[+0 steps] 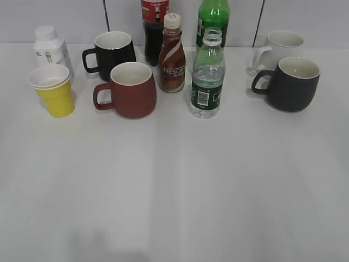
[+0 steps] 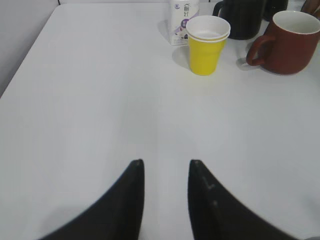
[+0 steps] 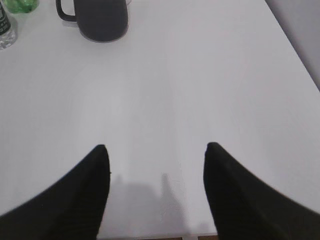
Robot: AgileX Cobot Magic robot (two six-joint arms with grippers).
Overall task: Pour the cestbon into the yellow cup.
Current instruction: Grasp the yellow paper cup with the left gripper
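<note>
The cestbon [image 1: 207, 76], a small clear bottle with a dark green label and no cap, stands upright mid-table; its edge shows in the right wrist view [image 3: 4, 30]. The yellow cup [image 1: 53, 90] stands upright at the far left, also seen in the left wrist view [image 2: 207, 44]. My left gripper [image 2: 165, 162] is open and empty, well short of the cup over bare table. My right gripper [image 3: 156, 146] is open wide and empty near the table's front edge. Neither gripper shows in the exterior view.
A dark red mug [image 1: 128, 90], a black mug [image 1: 113, 50], a brown Nescafe bottle [image 1: 172, 54], a cola bottle [image 1: 154, 30], a green soda bottle [image 1: 212, 19], a white mug [image 1: 281, 46], a dark grey mug [image 1: 292, 84] and a white bottle [image 1: 49, 46] stand along the back.
</note>
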